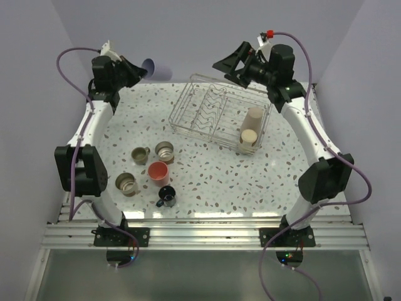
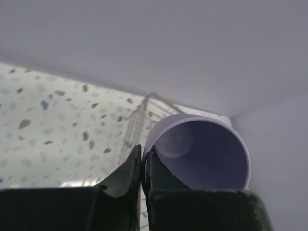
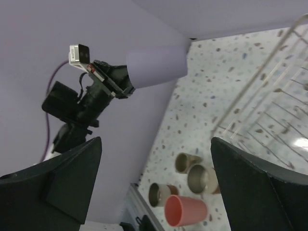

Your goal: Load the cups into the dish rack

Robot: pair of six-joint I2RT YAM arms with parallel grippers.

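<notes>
Speckled tabletop (image 1: 250, 182) below, the left gripper (image 1: 139, 70) pinches the rim of the lavender cup (image 1: 155, 68), holding it sideways aloft left of the dish rack (image 1: 207, 113), likely for loading, while the right gripper (image 1: 229, 63) gapes empty near the rack's far edge.

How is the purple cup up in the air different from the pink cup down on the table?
The lavender cup hangs above the table, lying sideways, its rim pinched by the left end effector; the coral-pink cup stands upright on the table, untouched. The lavender cup is pale purple, the coral-pink cup a warm pink. Both are plain, handle-less tumblers, and both are outside the dish rack.
</notes>
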